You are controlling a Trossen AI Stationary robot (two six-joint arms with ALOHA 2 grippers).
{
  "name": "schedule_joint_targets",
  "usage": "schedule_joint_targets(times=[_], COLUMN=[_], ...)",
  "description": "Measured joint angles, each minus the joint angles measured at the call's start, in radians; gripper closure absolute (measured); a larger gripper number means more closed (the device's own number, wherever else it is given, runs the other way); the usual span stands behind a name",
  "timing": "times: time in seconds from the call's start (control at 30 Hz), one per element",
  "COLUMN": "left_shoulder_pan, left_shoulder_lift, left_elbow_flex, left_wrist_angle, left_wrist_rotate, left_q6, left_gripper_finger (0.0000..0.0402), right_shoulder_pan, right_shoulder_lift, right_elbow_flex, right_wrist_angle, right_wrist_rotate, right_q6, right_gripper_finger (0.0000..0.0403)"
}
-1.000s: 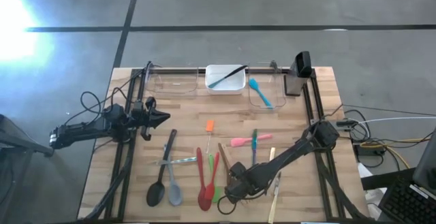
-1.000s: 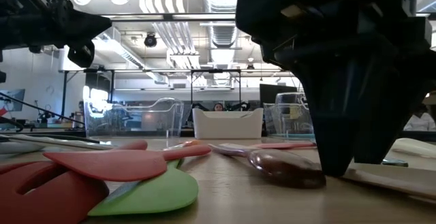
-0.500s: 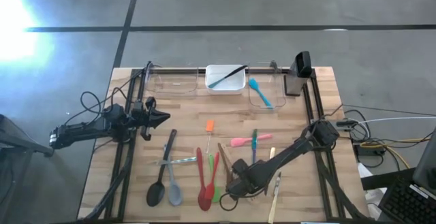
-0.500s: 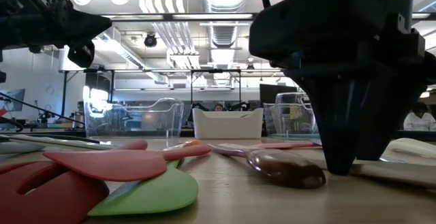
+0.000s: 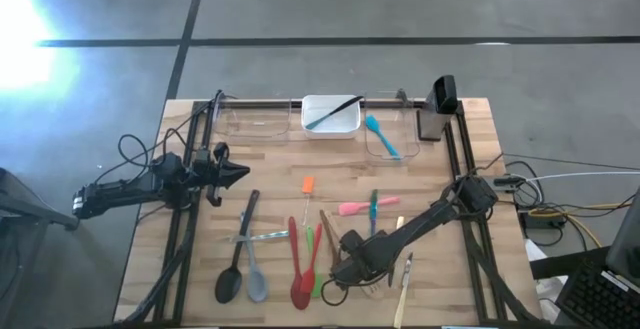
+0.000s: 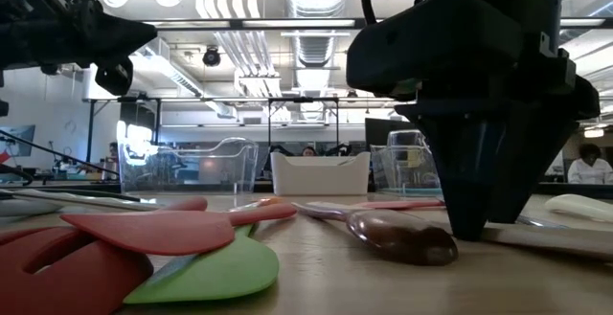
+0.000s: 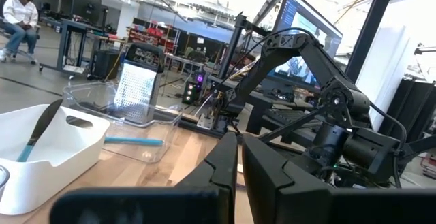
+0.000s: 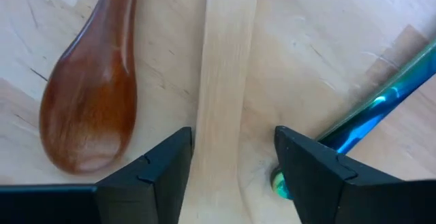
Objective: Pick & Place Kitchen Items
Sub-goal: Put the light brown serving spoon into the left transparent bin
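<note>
right tool (image 8: 231,166) down on the desk (image 5: 470,119), fingers spread astride a pale wooden handle (image 8: 221,81) (brown spoon (image 8: 88,108) just beside it), left tool (image 5: 240,173) clenched, hanging over the desk's left side

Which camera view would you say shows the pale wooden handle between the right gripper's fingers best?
The right wrist view: the pale wooden handle fills the gap at the right gripper. From above, the arm covers most of it; the low view shows only part of it, edge-on; the left wrist view misses it.

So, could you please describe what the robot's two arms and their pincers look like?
Both arms are matte black, with jointed tubular links and black cables looping alongside. The left pincer tapers to a point; the right pincer has two flat, angular black fingers. No markings are visible.
</note>
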Motion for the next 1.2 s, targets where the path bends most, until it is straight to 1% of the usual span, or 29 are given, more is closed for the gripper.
schedule_joint_targets(times=[0.13,0.33,0.4,0.7,0.97,1.2], left_shoulder_pan=[0.0,0.0,0.0,0.0,0.0,0.0], left_shoulder_lift=[0.0,0.0,0.0,0.0,0.0,0.0], left_elbow_flex=[0.0,0.0,0.0,0.0,0.0,0.0], left_wrist_angle=[0.0,0.0,0.0,0.0,0.005,0.008], left_wrist_rotate=[0.0,0.001,0.001,0.001,0.0,0.0], left_q6=[-0.001,-0.017,-0.017,-0.017,-0.018,-0.019], left_gripper_finger=[0.0376,0.0376,0.0376,0.0376,0.0376,0.0376], right_shoulder_pan=[0.0,0.0,0.0,-0.001,0.0,0.004], right_shoulder_lift=[0.0,0.0,0.0,-0.001,-0.013,-0.021], right_elbow_flex=[0.0,0.0,0.0,0.007,0.074,0.089], right_wrist_angle=[0.009,0.01,0.01,0.007,-0.103,-0.188], right_wrist_rotate=[0.0,-0.005,-0.014,-0.047,-0.049,-0.038], right_q6=[-0.01,-0.013,-0.018,-0.014,-0.018,-0.013], right_gripper_finger=[0.0244,0.032,0.034,0.0341,0.0341,0.0341])
